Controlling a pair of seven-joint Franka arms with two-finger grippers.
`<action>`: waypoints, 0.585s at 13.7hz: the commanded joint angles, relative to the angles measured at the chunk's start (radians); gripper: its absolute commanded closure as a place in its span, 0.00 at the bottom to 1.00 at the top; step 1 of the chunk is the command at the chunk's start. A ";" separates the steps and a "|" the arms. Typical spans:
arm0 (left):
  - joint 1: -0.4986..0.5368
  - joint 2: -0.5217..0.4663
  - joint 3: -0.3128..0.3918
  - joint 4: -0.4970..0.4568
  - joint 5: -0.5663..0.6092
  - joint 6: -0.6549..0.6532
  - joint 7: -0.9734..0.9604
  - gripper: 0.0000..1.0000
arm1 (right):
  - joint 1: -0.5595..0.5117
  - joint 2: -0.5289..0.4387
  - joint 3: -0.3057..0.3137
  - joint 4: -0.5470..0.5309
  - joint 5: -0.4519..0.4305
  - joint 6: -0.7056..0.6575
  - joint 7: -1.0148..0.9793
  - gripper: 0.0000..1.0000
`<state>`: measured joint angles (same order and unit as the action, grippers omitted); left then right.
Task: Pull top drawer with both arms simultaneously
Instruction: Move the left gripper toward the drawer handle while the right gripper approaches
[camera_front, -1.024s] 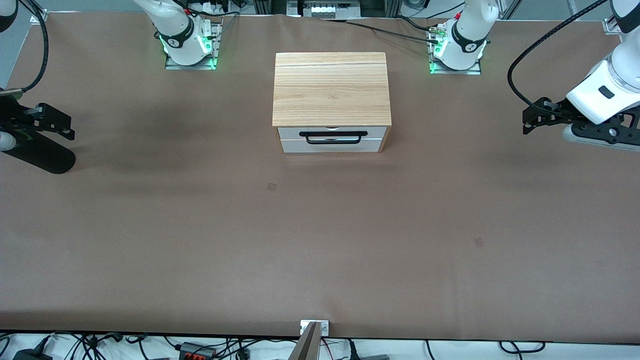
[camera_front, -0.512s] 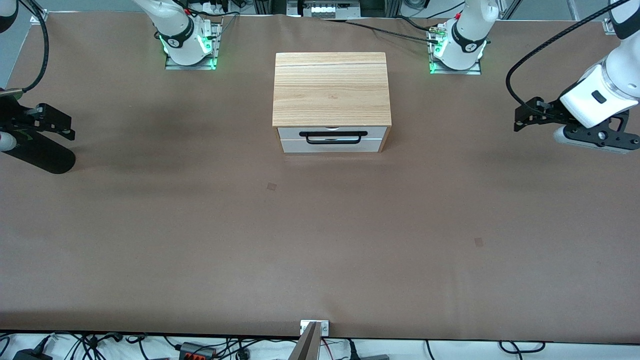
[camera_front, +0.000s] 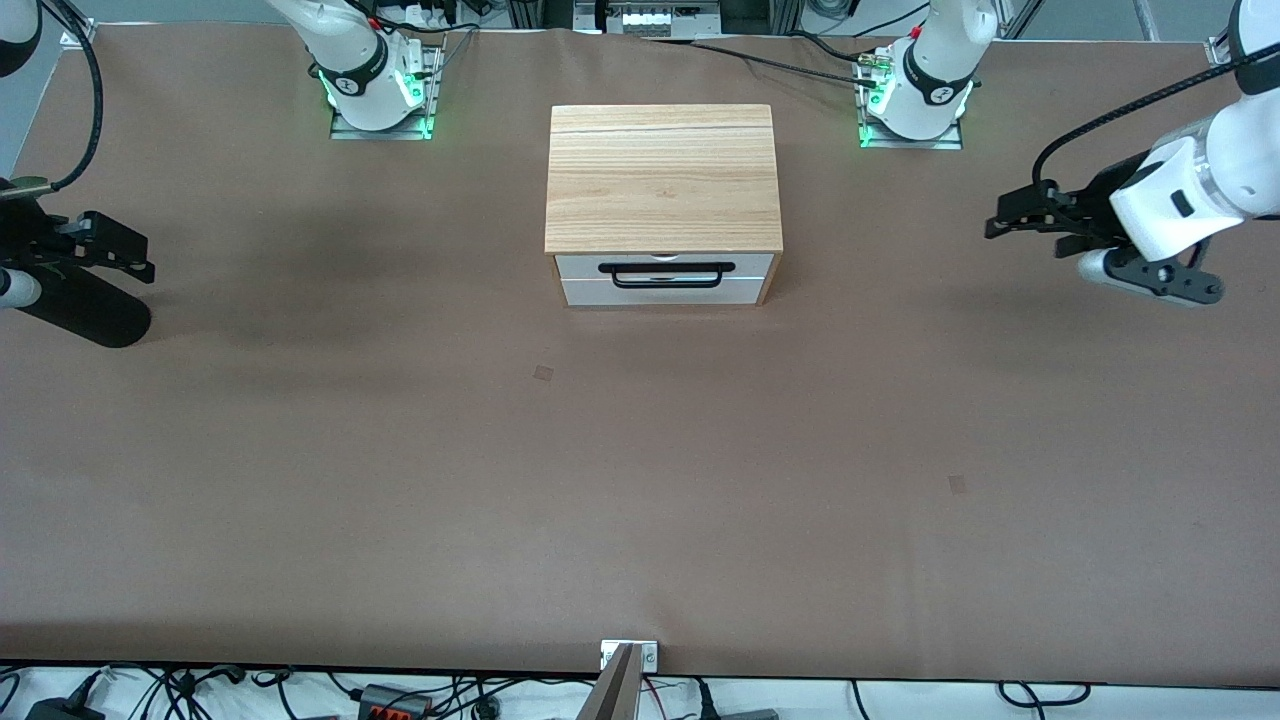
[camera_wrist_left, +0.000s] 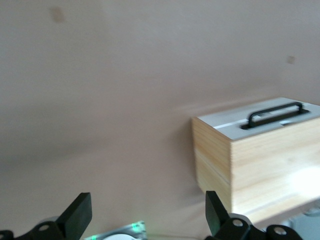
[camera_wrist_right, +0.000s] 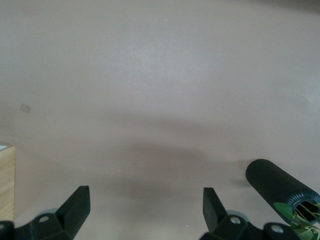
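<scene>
The drawer (camera_front: 667, 276) is shut in the box (camera_front: 662, 178), mid-table. Both grippers, left (camera_front: 1005, 224) and right (camera_front: 130, 262), are held wide open, empty, well apart from it. If one pulls first, the box may be twisted.

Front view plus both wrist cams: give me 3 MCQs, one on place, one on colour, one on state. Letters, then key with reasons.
1. Where does the cabinet stand?
A. Mid-table, between the two arm bases
B. At the table edge nearest the front camera
C. Under the right gripper

2. What colour is the bar handle on the top drawer?
A. Silver
B. Black
C. Red

3. What state is the top drawer in?
A. Pulled fully out
B. Removed
C. Shut, no gripper on it

Key: A, the box sits centred between the bases; B, the bar reads black against the white front; C, the front is flush with the box, while the left gripper and right gripper, both open, hang over bare table at the table's two ends.
</scene>
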<state>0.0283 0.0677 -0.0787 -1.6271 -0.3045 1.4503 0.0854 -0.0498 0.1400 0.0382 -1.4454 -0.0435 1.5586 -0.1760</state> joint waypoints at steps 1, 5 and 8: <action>0.010 0.047 -0.004 0.010 -0.122 -0.044 0.020 0.00 | 0.010 0.019 0.000 0.008 0.005 0.001 -0.022 0.00; 0.010 0.147 -0.009 0.007 -0.304 -0.051 0.108 0.00 | 0.015 0.078 0.000 0.005 0.028 0.005 -0.017 0.00; 0.004 0.202 -0.015 -0.019 -0.451 0.005 0.203 0.00 | 0.038 0.127 0.000 0.002 0.068 0.008 -0.020 0.00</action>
<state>0.0270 0.2494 -0.0836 -1.6336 -0.6903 1.4289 0.2172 -0.0292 0.2497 0.0393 -1.4510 0.0080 1.5655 -0.1817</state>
